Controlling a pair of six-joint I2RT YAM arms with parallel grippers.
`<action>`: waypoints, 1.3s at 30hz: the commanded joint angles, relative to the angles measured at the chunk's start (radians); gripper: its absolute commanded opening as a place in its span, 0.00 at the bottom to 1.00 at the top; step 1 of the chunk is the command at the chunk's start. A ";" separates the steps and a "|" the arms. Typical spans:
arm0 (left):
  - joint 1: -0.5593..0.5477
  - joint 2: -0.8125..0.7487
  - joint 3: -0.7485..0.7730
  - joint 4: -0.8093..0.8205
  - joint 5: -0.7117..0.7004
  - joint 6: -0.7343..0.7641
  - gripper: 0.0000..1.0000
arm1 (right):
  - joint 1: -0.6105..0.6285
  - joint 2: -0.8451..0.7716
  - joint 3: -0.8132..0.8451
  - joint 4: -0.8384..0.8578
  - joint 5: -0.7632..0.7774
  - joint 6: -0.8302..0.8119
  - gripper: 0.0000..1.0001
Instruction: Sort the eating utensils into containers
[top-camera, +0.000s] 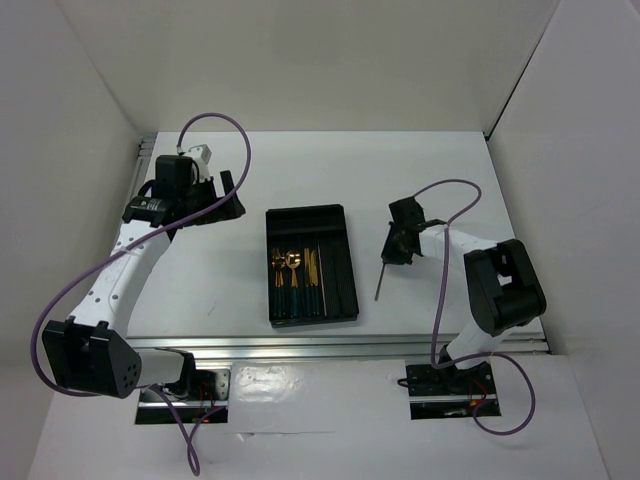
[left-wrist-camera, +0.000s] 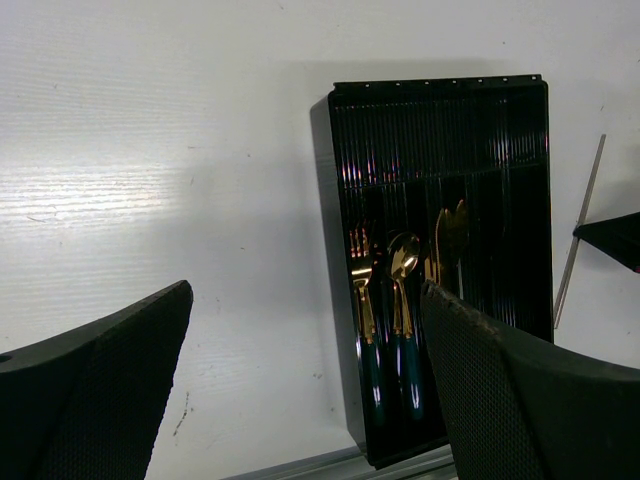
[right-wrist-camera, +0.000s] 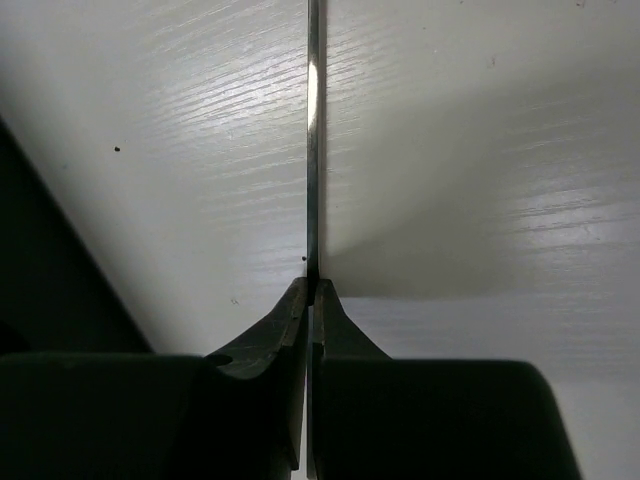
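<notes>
The black tray (top-camera: 342, 222) lies mid-table with long lengthwise compartments. Gold-headed, teal-handled utensils (top-camera: 293, 275) lie in its left compartments; they also show in the left wrist view (left-wrist-camera: 392, 300), with the tray's wall (left-wrist-camera: 340, 250) beside them. My right gripper (top-camera: 398, 245) is shut around the middle of the thin grey stick (top-camera: 381, 280), right of the tray; the stick slants down toward the near edge. In the right wrist view the stick (right-wrist-camera: 312, 150) runs straight out from the closed gripper (right-wrist-camera: 312, 285). My left gripper (top-camera: 228, 195) is open and empty, left of the tray (left-wrist-camera: 305, 310).
White walls enclose the table on the left, back and right. An aluminium rail (top-camera: 340, 345) runs along the near edge, just below the tray. Purple cables (top-camera: 445, 270) loop from both arms.
</notes>
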 joint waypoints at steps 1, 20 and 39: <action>0.006 -0.026 -0.003 0.018 0.017 0.014 1.00 | -0.002 0.027 -0.010 -0.057 -0.017 -0.001 0.00; 0.006 -0.045 -0.003 0.018 0.017 0.014 1.00 | 0.240 -0.215 0.162 0.029 -0.215 -0.069 0.00; 0.006 -0.054 -0.003 0.018 0.017 0.014 1.00 | 0.415 -0.103 0.082 0.133 -0.079 0.052 0.00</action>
